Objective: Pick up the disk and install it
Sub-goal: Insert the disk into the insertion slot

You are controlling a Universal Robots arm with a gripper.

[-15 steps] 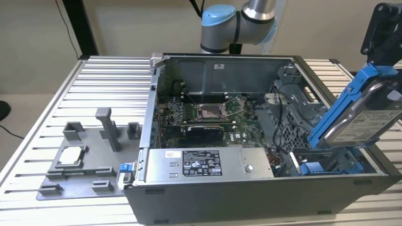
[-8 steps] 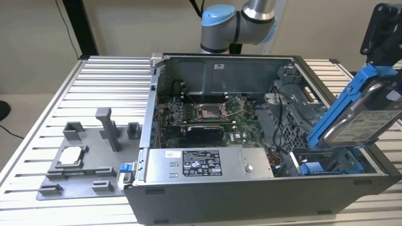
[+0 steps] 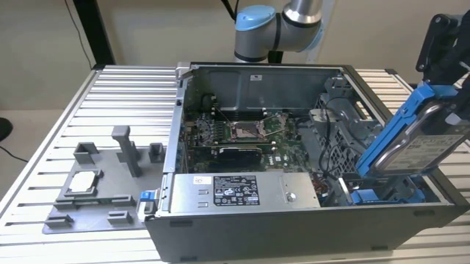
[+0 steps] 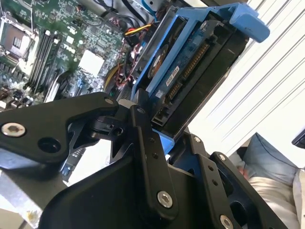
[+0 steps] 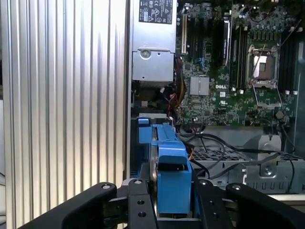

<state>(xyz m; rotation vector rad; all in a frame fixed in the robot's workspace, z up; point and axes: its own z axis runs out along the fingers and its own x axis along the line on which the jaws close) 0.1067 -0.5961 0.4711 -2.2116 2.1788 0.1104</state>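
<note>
Tool (image 5: 174, 202): clamped on the disk (image 3: 415, 146) at its upper end, either side of the blue frame | Disk: aloft, long axis steeply tilted, running down from the tool toward the drive bay (image 3: 386, 196) | Lower end at bay mouth; contact cannot be told | Bay: in computer case (image 3: 294, 231), exterior view's right | Beyond: circuit board (image 3: 235, 132), surface (image 3: 125, 93)

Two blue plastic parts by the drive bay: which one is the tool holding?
The tilted blue carrier framing the disk, up above the case; the other blue piece lies low inside it.

Tool (image 5: 172, 202) tight on disk (image 3: 420, 144)
</note>
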